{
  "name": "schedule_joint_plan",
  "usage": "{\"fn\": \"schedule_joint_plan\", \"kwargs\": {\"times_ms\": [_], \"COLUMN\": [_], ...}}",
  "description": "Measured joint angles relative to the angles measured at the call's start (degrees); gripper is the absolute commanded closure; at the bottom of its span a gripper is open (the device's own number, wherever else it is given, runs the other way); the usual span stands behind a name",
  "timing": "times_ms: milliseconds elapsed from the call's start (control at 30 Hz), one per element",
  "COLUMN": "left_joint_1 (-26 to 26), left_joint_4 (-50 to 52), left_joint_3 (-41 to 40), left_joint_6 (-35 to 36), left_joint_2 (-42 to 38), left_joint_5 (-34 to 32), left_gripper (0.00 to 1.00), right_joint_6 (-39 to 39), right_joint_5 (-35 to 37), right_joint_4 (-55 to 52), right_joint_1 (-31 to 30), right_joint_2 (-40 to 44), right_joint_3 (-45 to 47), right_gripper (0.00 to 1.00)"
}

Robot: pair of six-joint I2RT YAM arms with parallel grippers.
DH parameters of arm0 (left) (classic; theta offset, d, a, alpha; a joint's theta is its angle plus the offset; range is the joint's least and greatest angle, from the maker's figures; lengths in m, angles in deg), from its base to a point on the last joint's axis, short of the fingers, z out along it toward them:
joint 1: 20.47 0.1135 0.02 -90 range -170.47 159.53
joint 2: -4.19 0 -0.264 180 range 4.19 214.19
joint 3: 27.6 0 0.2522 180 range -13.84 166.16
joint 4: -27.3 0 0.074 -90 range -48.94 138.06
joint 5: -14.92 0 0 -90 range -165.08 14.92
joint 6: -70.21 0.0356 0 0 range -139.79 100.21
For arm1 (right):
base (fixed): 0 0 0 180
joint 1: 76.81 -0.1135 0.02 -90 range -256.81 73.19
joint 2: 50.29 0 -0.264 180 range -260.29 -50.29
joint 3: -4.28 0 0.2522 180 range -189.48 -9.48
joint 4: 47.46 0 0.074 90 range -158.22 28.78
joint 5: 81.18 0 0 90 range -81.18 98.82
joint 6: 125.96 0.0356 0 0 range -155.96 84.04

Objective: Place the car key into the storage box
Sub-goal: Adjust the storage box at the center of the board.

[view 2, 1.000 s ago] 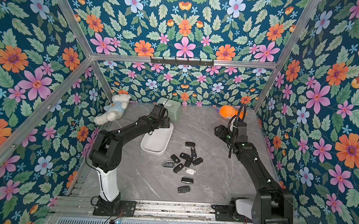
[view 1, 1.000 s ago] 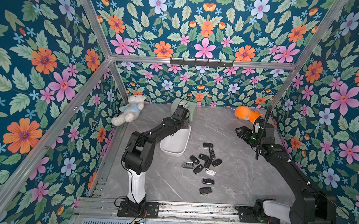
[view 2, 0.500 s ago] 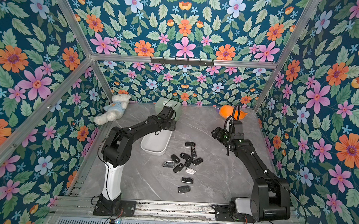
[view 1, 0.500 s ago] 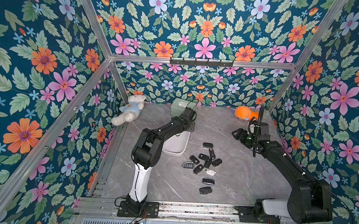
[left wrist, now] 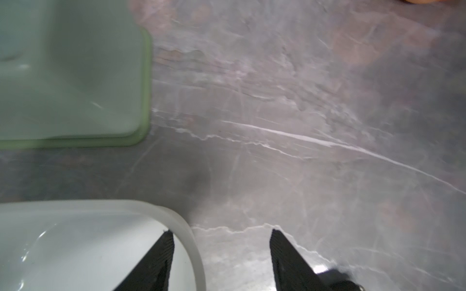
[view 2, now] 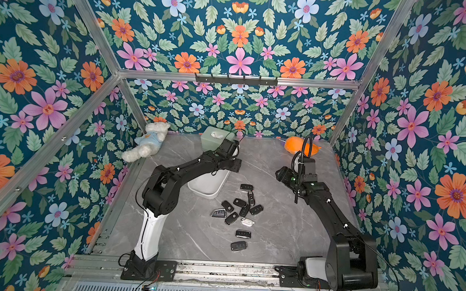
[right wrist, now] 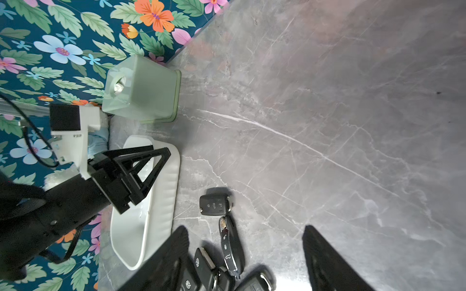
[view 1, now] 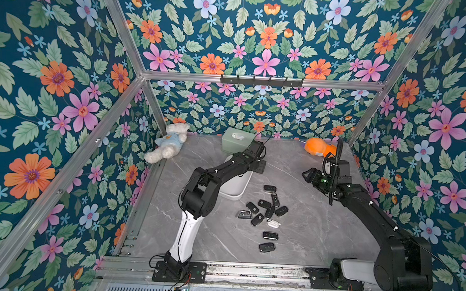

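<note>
The storage box (view 1: 237, 189) is a white shallow tub at mid-table, its far end hidden under my left arm. Several black car keys (view 1: 265, 204) lie in a loose cluster on the grey table just right of it; in both top views (view 2: 239, 202) none is in the box's visible part. My left gripper (left wrist: 222, 241) is open and empty. One fingertip (left wrist: 164, 249) is over the box's inside at its far corner, and the other is over the table. My right gripper (right wrist: 245, 236) hovers open and empty right of the keys, with key fobs (right wrist: 215, 204) in view below its jaws.
A sage-green tissue box (view 1: 236, 141) stands just behind the storage box. A white teddy bear (view 1: 169, 145) lies at the back left and an orange plush toy (view 1: 318, 149) at the back right. One pale fob (view 1: 273, 223) lies among the black ones.
My left gripper has slid right along the box's far end, and its jaws have narrowed a little. My right gripper has dipped slightly, and its jaws have also narrowed.
</note>
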Motion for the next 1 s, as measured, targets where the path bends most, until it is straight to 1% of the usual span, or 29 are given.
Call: {"fn": "schedule_joint_plan", "kwargs": {"times_ms": [200, 333, 467, 567, 633, 733, 900, 1000], "left_joint_1": [-2.16, -3.08, -3.67, -3.30, -2.14, 0.96, 6.36, 7.06], "left_joint_4": [-0.37, -1.05, -3.48, -5.31, -6.69, -8.46, -7.96, -6.97], "left_joint_3": [-3.56, -6.43, -9.51, -12.59, -15.43, -21.38, -33.07, -39.63], "left_joint_6": [-0.13, -1.42, -2.97, -3.56, -4.85, -8.39, -17.66, -23.76], "left_joint_2": [-1.36, -3.04, -6.08, -10.62, -14.69, -21.94, -33.81, -40.19], "left_joint_5": [5.53, 10.43, 15.43, 16.61, 15.06, 10.23, 0.70, -3.58], "left_gripper": [0.36, 0.36, 0.32, 0.29, 0.28, 0.27, 0.21, 0.19], "right_joint_6": [-0.02, -0.20, -0.33, -0.39, -0.39, -0.44, -0.87, -1.31], "right_joint_5": [0.87, 1.57, 1.73, 1.38, 0.57, -1.14, -3.65, -4.63], "right_joint_4": [-0.07, -0.07, 0.00, 0.24, 0.85, 1.79, 3.78, 4.48], "right_joint_1": [0.00, 0.00, 0.00, 0.00, 0.00, -0.02, -0.44, -0.83], "right_joint_2": [-0.02, -0.02, -0.48, -0.92, -1.22, -1.73, -2.67, -3.41], "right_joint_3": [0.02, 0.07, 0.09, 0.31, 0.57, 0.83, 0.76, 0.13], "right_gripper": [0.27, 0.28, 0.28, 0.29, 0.29, 0.29, 0.29, 0.29]}}
